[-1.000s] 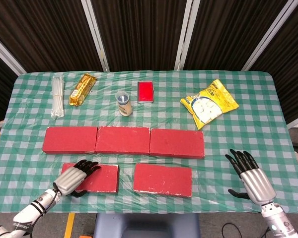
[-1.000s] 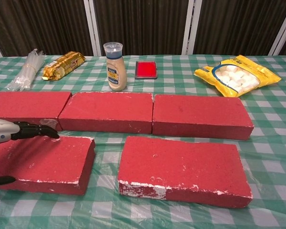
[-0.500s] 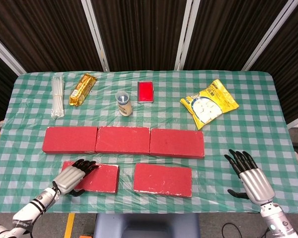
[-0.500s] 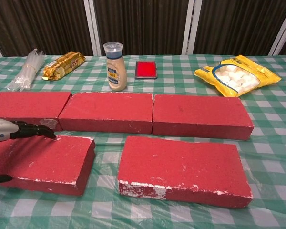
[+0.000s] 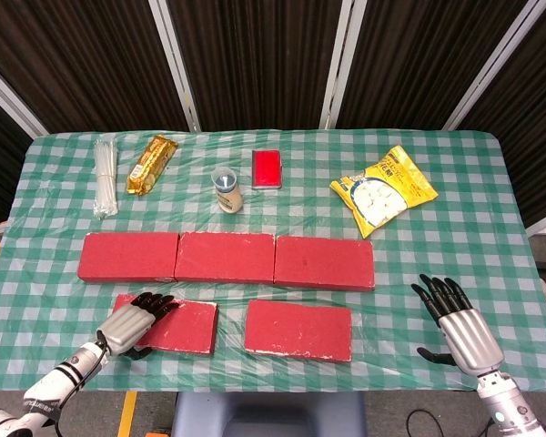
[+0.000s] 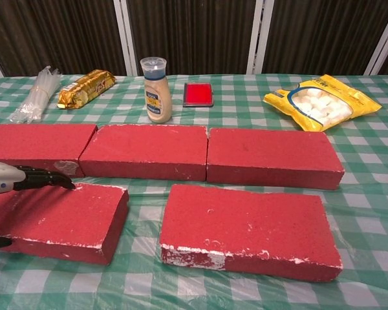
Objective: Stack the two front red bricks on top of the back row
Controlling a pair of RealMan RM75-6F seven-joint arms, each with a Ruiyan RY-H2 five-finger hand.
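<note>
Bricks lay in two rows on the green-checked desk (image 5: 491, 228). The back row (image 5: 226, 259) ran as three red bricks end to end across the middle of the frame. Below it, the front left brick (image 5: 177, 326) sat at lower left and the front right brick (image 5: 298, 330) at lower centre, a gap between them and a strip of cloth between them and the back row.

The left hand (image 5: 132, 320) rested on the left end of the front left brick, dark fingers (image 6: 44, 178) laid over the top face toward its far edge and the thumb low at the near side. In the chest view that brick looked slightly tilted, its near left corner raised; whether it was truly off the cloth could not be told.

The right hand (image 5: 457, 323) hovered at lower right, well apart from every brick, fingers spread and holding nothing.

Along the top of the frame sat a bundle of white sticks (image 5: 104, 174), a gold snack packet (image 5: 151, 164), a small bottle (image 5: 227, 189), a red case (image 5: 267, 168) and a yellow marshmallow bag (image 5: 383, 189).
</note>
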